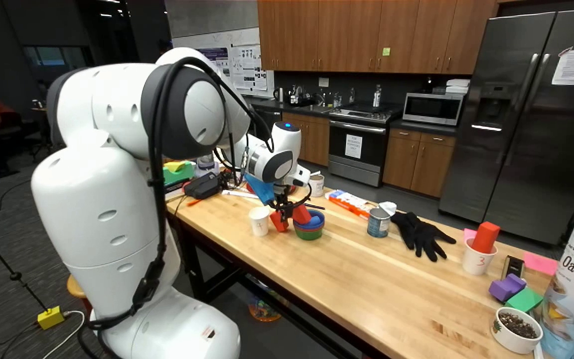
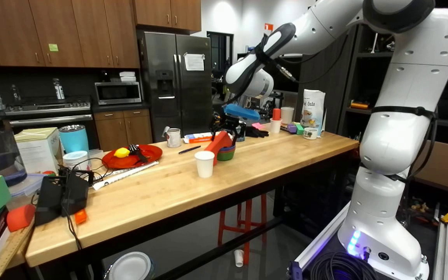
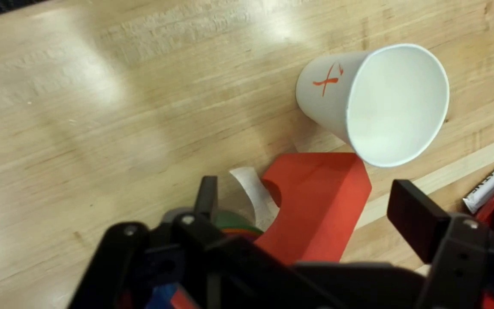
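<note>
We see the end effector (image 3: pixel 305 189) spread over the tabletop (image 3: pixel 114 141), its fingers (image 3: pixel 416 221) either side of the red block (image 3: pixel 317 208), whose long axis lies crosswise between them, from beside the white cup (image 3: pixel 373 105) toward the stacked bowls (image 1: pixel 308 233); contact we can't quite judge.

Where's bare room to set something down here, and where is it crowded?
Free tabletop lies between the nested bowls, black gloves and small white bowl; another bare stretch lies between the white cup, red plate and black boxes. It is crowded around the open pincer, with red block, cup and bowls close together, and beside the oats bag.
</note>
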Available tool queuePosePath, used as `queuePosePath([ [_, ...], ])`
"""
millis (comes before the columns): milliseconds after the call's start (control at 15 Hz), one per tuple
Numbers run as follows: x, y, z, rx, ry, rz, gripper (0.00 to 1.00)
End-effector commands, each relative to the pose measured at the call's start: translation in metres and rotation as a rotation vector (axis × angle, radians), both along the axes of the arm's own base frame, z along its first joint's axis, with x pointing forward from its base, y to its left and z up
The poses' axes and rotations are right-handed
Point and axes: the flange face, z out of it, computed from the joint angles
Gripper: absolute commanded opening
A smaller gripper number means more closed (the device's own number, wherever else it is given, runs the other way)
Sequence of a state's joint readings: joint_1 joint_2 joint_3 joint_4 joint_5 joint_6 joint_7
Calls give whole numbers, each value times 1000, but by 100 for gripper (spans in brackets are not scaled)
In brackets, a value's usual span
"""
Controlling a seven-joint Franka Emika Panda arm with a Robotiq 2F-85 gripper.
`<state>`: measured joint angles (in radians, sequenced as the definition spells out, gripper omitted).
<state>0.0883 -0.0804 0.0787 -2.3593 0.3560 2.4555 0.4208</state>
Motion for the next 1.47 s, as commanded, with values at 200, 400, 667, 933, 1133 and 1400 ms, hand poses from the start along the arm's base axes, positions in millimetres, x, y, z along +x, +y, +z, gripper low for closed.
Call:
queuePosePath([
  [200, -30, 14, 36, -92, -4, -44, 100],
  [400, -46, 31, 51, -148, -43, -44, 100],
  [667, -73, 60, 66, -242, -114, -1, 100],
  [933, -104, 94, 73, -345, -181, 40, 100],
  [1133, -129, 124, 75, -397, -218, 86, 100],
  [1400, -155, 157, 70, -402, -258, 111, 100],
])
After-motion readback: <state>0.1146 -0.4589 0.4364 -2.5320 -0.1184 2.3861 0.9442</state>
